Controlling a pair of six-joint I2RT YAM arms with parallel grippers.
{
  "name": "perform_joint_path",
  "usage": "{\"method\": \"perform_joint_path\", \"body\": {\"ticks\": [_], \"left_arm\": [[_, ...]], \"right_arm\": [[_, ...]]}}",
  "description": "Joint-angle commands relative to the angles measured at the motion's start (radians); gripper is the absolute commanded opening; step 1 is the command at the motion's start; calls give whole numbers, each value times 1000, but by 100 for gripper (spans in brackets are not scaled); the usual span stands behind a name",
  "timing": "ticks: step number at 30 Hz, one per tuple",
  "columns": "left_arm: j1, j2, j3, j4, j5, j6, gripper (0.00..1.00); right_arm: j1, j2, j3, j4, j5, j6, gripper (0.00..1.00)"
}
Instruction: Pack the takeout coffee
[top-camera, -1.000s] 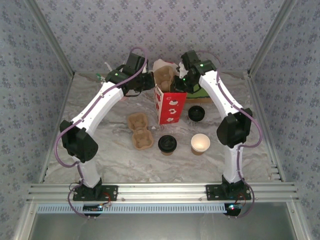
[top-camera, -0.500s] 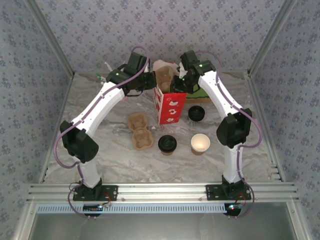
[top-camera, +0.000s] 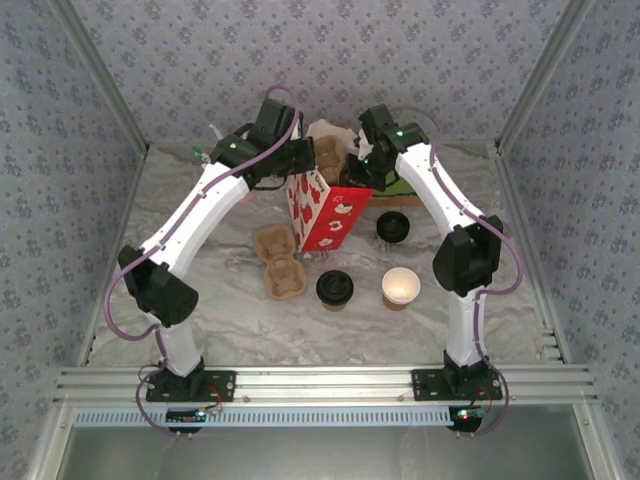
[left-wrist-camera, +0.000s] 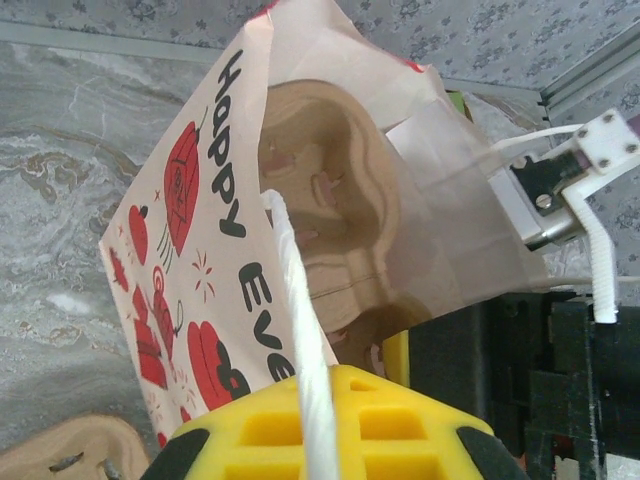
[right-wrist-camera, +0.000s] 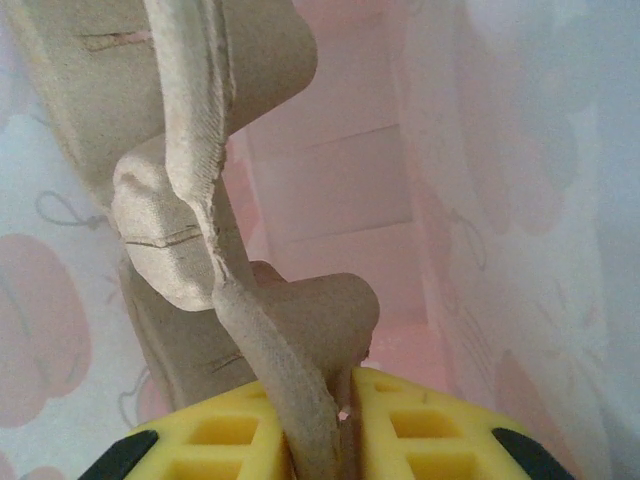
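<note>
left gripper (left-wrist-camera: 316, 405) tight on bag handle (left-wrist-camera: 295, 290), right gripper (right-wrist-camera: 340, 400) tight on pulp carrier (right-wrist-camera: 190, 120) in bag (top-camera: 322, 212); takeout coffee (top-camera: 334, 288) outside

The bag (top-camera: 325, 215), upright a second ago, now leans, its upper left corner pulled out toward the left arm. The left gripper (top-camera: 300, 163), pinching the handle (left-wrist-camera: 298, 320), sits higher than before. The right gripper (top-camera: 352, 175), clamped on the carrier (top-camera: 328, 155), stays nearly still.
</note>
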Motion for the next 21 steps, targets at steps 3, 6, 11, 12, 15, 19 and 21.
{"method": "perform_joint_path", "body": {"ticks": [3, 6, 11, 12, 15, 19, 21], "left_arm": [[-10, 16, 57, -20, -5, 22, 0], [-14, 22, 57, -21, -4, 22, 0], [-16, 23, 52, -21, -10, 22, 0], [-16, 21, 49, -20, -10, 22, 0], [-16, 21, 39, -20, -12, 22, 0], [-16, 8, 13, -10, -12, 22, 0], [-17, -4, -4, -1, -13, 23, 0]], "right_arm": [[-6, -17, -32, 4, -2, 30, 21], [-11, -22, -42, 6, -1, 32, 21], [-19, -34, -71, 29, -20, 43, 22], [-20, -37, -77, 35, -25, 47, 22], [-25, -46, -89, 56, -42, 54, 21], [-34, -58, -91, 65, -48, 57, 21], [-36, -67, -91, 66, -39, 57, 21]]}}
